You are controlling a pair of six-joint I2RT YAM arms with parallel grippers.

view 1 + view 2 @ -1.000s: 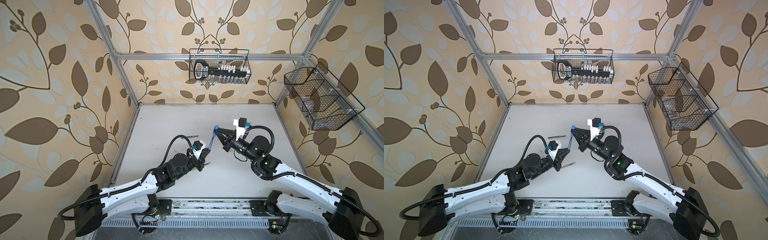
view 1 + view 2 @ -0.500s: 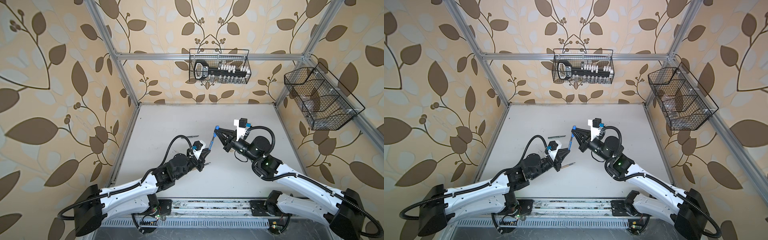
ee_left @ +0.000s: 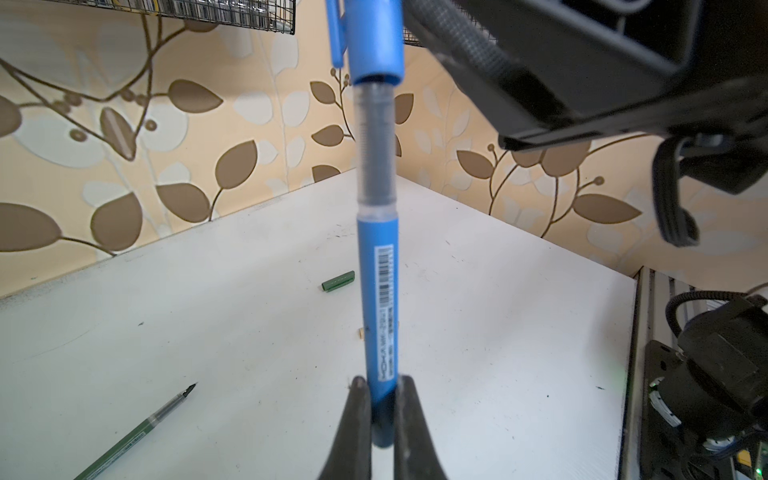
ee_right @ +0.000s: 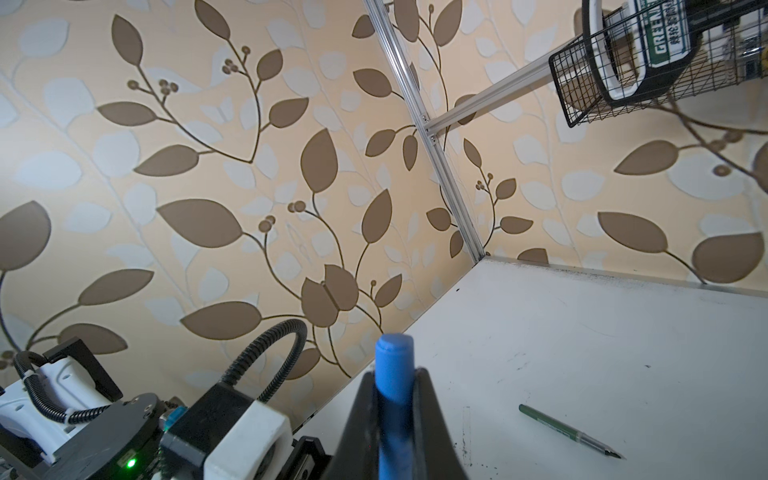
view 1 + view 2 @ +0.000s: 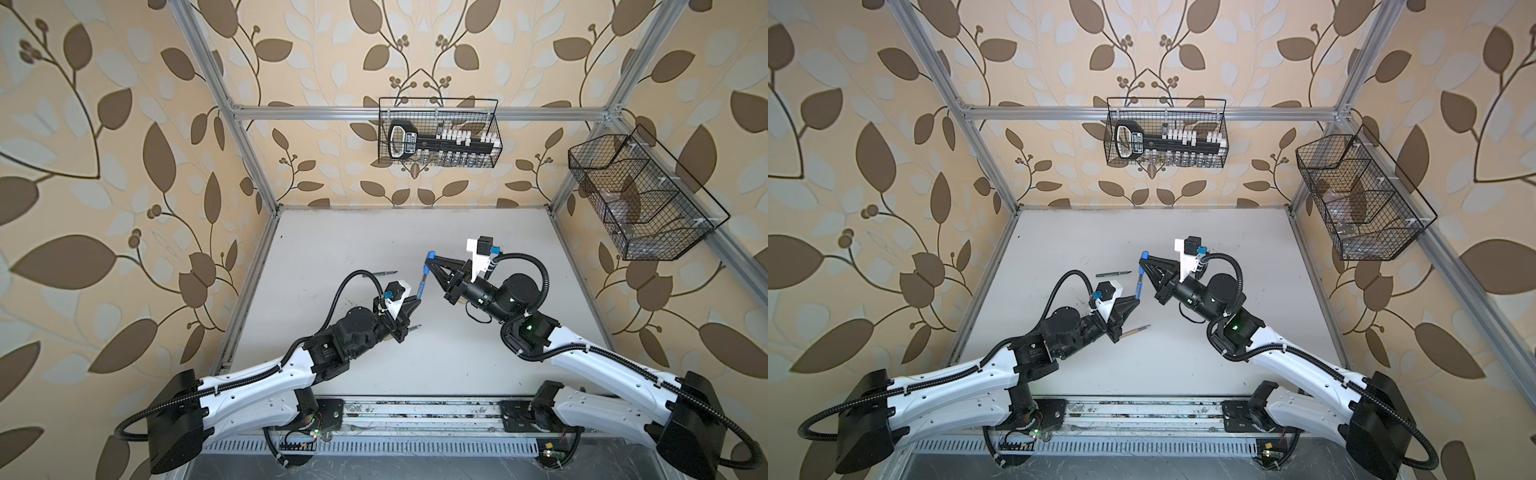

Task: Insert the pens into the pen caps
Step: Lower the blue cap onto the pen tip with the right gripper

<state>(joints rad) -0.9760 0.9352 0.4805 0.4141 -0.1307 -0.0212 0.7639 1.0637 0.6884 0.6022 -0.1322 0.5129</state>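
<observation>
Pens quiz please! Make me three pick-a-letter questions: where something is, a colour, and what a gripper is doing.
1. Where is the green pen? A) lying on the table B) in a basket C) on the floor
2. What colour is the cap in the right gripper? A) green B) tan C) blue
3. What is the left gripper doing? A) standing wide open B) shut on the blue pen C) hiding out of sight

Answers: 1 A, it lies flat on the white table. 2 C, the right wrist view shows a blue cap between the jaws. 3 B, its jaws pinch the blue barrel's end.
</observation>
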